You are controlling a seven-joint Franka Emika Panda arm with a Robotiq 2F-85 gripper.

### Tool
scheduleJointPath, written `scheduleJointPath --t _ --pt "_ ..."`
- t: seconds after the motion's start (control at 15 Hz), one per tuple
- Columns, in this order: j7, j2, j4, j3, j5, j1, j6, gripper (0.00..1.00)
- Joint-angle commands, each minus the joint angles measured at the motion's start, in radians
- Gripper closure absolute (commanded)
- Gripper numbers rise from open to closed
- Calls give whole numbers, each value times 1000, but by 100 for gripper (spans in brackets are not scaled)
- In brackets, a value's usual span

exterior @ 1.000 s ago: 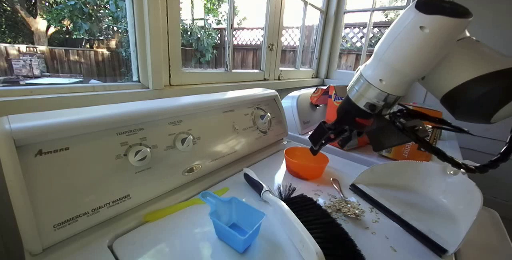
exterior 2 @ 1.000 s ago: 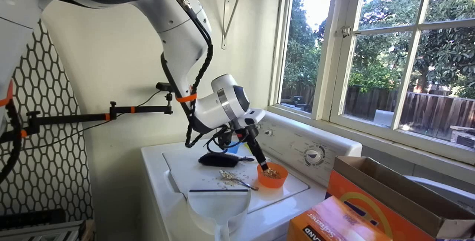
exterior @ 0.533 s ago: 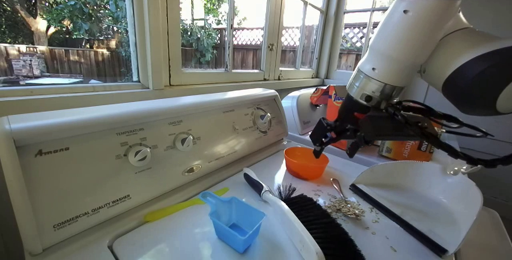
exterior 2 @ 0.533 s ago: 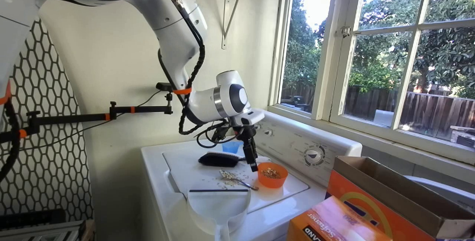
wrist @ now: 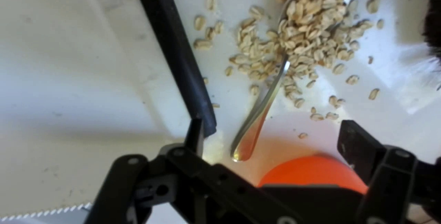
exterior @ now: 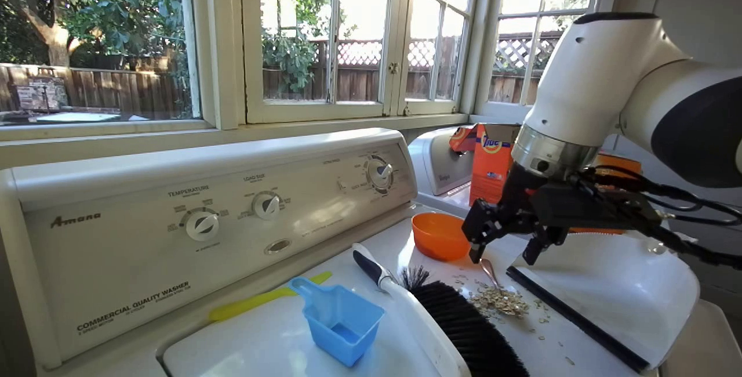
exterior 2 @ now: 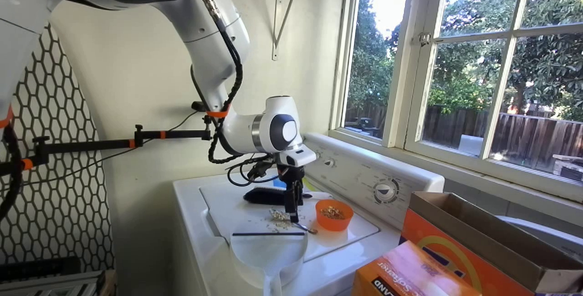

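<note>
My gripper [wrist: 274,132] is open with nothing between its fingers, which point down just above the washer lid. A metal spoon [wrist: 256,122] lies below them in the wrist view, its handle end in the gap between the fingertips. Its bowl end is partly buried in a pile of oats [wrist: 310,31], with loose flakes scattered around. Beside the gripper stands an orange bowl [exterior: 437,239], partly cut off by the gripper in the wrist view. In an exterior view, oats [exterior 2: 332,213] are visible inside that bowl. The gripper [exterior 2: 294,218] hides part of the spoon there.
A white dustpan [exterior: 626,296] with a black lip lies on the spoon's other side. A black-bristled brush [exterior: 464,325], a blue scoop [exterior: 343,319] and a yellow utensil [exterior: 261,301] lie on the lid. Orange boxes [exterior 2: 455,241] stand nearby; the control panel [exterior 2: 364,173] rises behind.
The gripper has moved away from the orange bowl to above the spoon's handle, turning more upright and coming lower over the last second. The objects on the lid have stayed put.
</note>
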Motion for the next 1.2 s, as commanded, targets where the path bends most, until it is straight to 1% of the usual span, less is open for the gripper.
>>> scheduleJointPath --t 0.0,0.33,0.73,1.13 --pt "-43 3 -31 -34 89 36 26 0" --pt "-27 24 -28 -73 106 67 25 0" --pt "-34 43 -11 -83 144 79 31 0" --pt "-50 51 7 -79 178 84 24 0"
